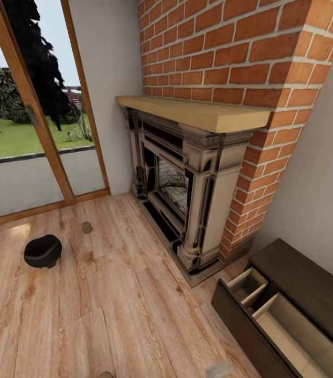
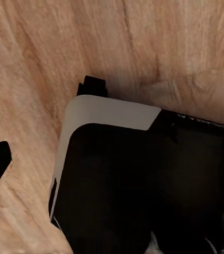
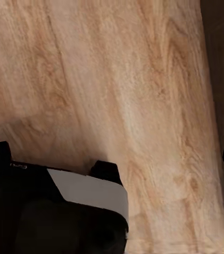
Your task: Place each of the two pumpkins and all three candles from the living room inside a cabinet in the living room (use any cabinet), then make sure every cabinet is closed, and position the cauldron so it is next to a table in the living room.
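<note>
You had the head camera looking down across the pale plank floor (image 1: 108,315). The small matte black round-bellied cauldron (image 1: 42,251) sat on that floor near the wood-framed glass door (image 1: 30,121), well apart from the long, low dark-brown wooden cabinet (image 1: 302,278) at the right beside the brick fireplace (image 1: 187,184). One of the cabinet's drawers stood open, showing pale beige insides, presumably left ready for loading. A small tan cylinder (image 1: 86,227), possibly a candle, stood just beyond the cauldron. Both wrist cameras faced the floor and the robot's dark base (image 2: 143,190), so I cannot tell how far either tool was open or whether it held anything.
</note>
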